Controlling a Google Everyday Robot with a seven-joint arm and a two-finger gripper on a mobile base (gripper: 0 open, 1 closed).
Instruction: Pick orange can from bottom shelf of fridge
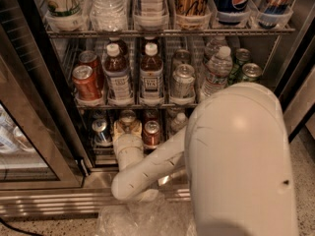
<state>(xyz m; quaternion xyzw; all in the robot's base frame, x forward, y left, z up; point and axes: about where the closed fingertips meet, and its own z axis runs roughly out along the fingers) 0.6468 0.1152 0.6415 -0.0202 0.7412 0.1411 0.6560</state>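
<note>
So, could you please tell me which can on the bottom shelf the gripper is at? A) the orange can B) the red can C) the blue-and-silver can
A: the gripper sits at the orange can, between the blue-and-silver can and the red can.

My tool (128, 131) is cream-white, right at the orange can (127, 117), which shows amber under a silver top. Just right of the orange can stands a red can (151, 133) with a silver lid, and just left of it a blue-and-silver can (102, 132). Above the orange can sit two brown bottles (151, 76) with white caps and pale labels, red cans (86, 83) to their left, and a silver can (183, 81) and green cans (251, 72) to their right. Below and right of the orange can, my arm (238, 156) is glossy off-white. The fridge (34, 132) frame is grey steel.
</note>
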